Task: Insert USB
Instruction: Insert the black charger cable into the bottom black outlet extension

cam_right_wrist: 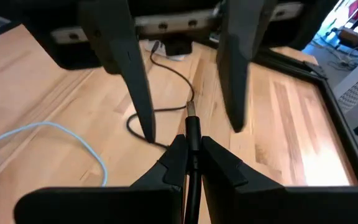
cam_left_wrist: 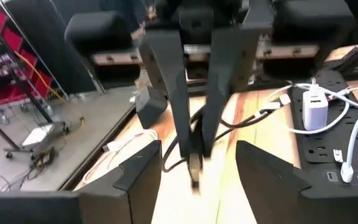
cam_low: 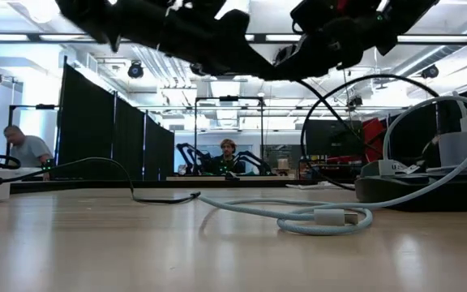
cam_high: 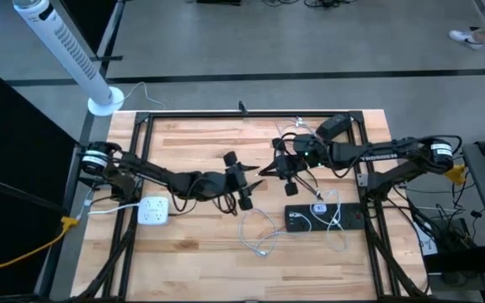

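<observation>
The USB plug [cam_right_wrist: 192, 127] on its black cable sat clamped in my right gripper [cam_right_wrist: 191, 151] above the table's middle. My left gripper [cam_left_wrist: 194, 165] stood open opposite. A firm, centred grip guarded against the plug twisting before insertion.

I see the black USB plug [cam_right_wrist: 192, 127] at the end of its thin black cable [cam_right_wrist: 166, 107], raised off the wood and pointing level; the cable curls back across the boards; the black power strip [cam_high: 325, 218] lies flat at the table's right, white chargers plugged in.
</observation>
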You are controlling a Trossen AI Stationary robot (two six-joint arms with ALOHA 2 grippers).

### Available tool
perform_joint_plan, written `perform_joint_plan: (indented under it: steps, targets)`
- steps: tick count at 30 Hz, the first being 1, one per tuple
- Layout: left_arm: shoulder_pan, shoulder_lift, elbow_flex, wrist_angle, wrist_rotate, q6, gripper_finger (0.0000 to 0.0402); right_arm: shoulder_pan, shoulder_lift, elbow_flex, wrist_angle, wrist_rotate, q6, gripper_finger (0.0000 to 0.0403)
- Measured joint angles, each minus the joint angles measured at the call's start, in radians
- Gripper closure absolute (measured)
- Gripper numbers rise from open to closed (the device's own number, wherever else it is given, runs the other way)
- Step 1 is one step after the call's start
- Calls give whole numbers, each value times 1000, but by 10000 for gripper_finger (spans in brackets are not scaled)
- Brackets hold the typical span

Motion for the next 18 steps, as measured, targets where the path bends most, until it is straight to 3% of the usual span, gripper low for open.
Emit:
perform_joint_plan:
  steps: [3, 12, 18]
  targets:
    - [-1, 0, 34, -56, 0, 4, 224, 2, 4, 0, -4, 2, 0, 386]
    - [-3, 0, 37, -136, -1, -6, 329, 3, 4, 0, -9, 1, 0, 386]
    - [-3, 0, 37, -137, -3, 6, 358, 2, 4, 0, -12, 1, -7, 386]
